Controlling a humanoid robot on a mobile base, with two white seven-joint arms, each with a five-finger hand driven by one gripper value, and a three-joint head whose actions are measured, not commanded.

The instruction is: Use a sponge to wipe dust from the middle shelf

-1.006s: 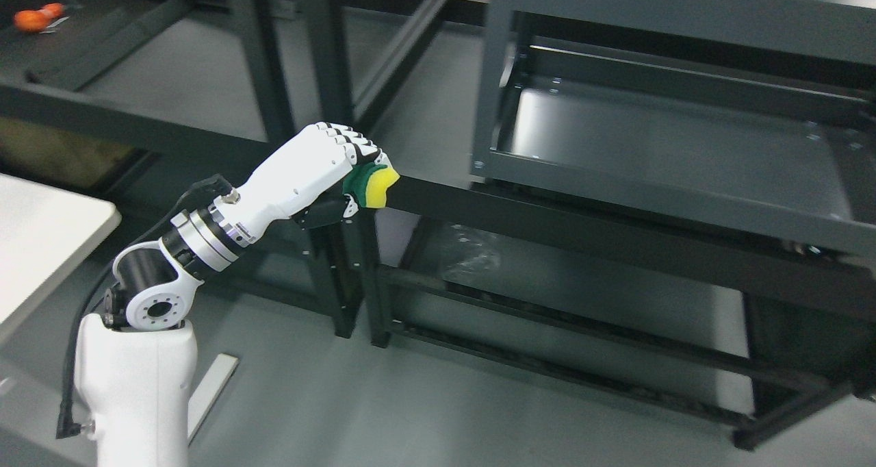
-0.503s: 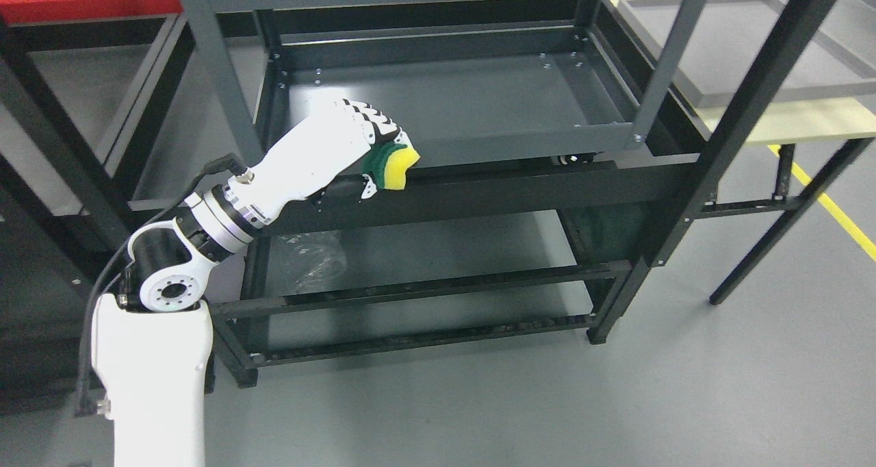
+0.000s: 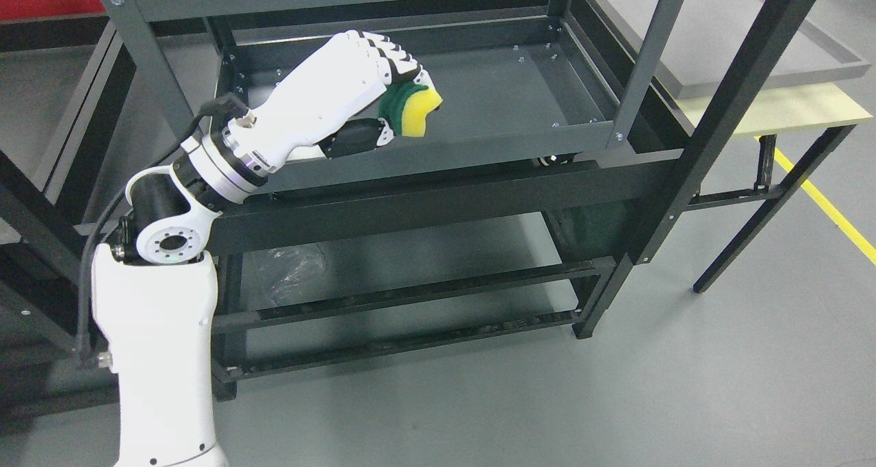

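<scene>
Near left, one white arm (image 3: 161, 330) rises from the bottom edge and bends at the elbow toward the rack. Left hand (image 3: 345, 87) has its fingers curled tight over the sponge (image 3: 410, 107), thumb pressing from below, so it is holding it. Sponge sticks out past the fingertips on the hand's right side, pinched between fingers (image 3: 393, 56) and thumb. Yellow foam faces right and slightly near, green scrub layer sits against the hand. Long axis looks roughly up-down in the picture, tilted a little; exact lean hard to judge, since the hand covers part of it. Sponge sits over roughly the centre of the middle shelf (image 3: 506, 90); can't tell whether it touches the surface. Count: one sponge, one arm, one hand in view. Near, below the shelf, a black crossbar (image 3: 438, 203) runs left to right, and a crumpled clear plastic bag (image 3: 291, 272) lies on the lower level. Far right, one grey tray (image 3: 725, 32) sits on a pale table (image 3: 780, 111). Far left, one red bar (image 3: 44, 1).
</scene>
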